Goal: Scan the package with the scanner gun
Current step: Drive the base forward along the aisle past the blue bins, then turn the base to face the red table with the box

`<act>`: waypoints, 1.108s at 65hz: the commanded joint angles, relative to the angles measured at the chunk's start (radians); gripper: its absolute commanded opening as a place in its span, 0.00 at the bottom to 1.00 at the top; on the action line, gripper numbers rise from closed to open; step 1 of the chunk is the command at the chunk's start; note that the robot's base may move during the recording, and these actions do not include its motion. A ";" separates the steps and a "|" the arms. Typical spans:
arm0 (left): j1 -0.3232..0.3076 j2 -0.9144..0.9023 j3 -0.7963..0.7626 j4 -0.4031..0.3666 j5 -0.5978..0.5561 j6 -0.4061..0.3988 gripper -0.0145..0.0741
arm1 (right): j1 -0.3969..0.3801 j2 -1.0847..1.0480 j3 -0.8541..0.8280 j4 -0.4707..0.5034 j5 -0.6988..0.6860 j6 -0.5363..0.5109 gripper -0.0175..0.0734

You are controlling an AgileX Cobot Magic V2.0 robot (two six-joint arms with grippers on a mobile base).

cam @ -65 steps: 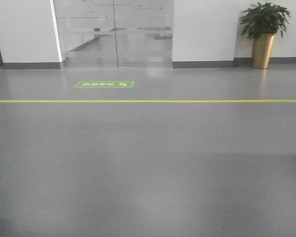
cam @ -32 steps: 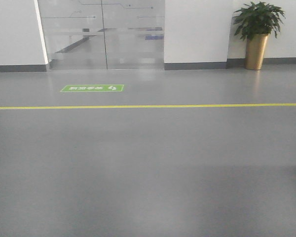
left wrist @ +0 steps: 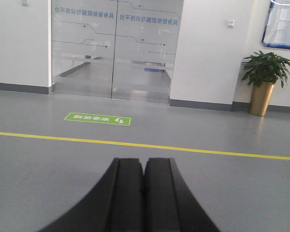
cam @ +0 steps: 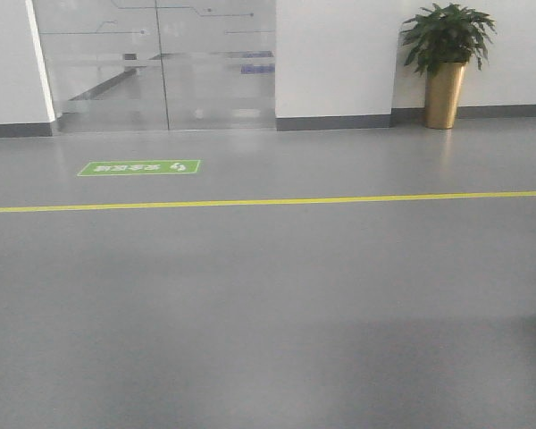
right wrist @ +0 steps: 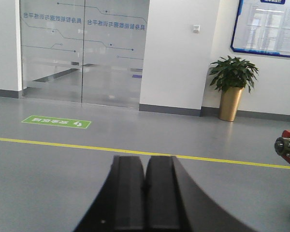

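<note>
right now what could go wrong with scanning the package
1. No package or scanner gun shows in any view; the left gripper and right gripper are both shut and empty, so the search may go the wrong way.
2. The glass doors ahead are see-through and could be misjudged while driving.
3. A red wheeled object at the right wrist view's edge could be clipped in a turn.

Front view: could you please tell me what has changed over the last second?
The whole scene slid left and slightly down in the frame: the floor sign, yellow line, door and plant shifted together, so the camera is probably turning right. Their layout is unchanged.
</note>
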 commanded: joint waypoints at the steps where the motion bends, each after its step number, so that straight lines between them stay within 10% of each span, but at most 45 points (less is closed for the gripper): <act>1: -0.004 -0.004 -0.003 0.002 -0.014 -0.001 0.04 | -0.002 -0.002 0.000 -0.006 -0.021 0.001 0.01; 72: -0.004 -0.004 -0.003 0.002 -0.014 -0.001 0.04 | -0.002 -0.002 0.000 -0.006 -0.021 0.001 0.01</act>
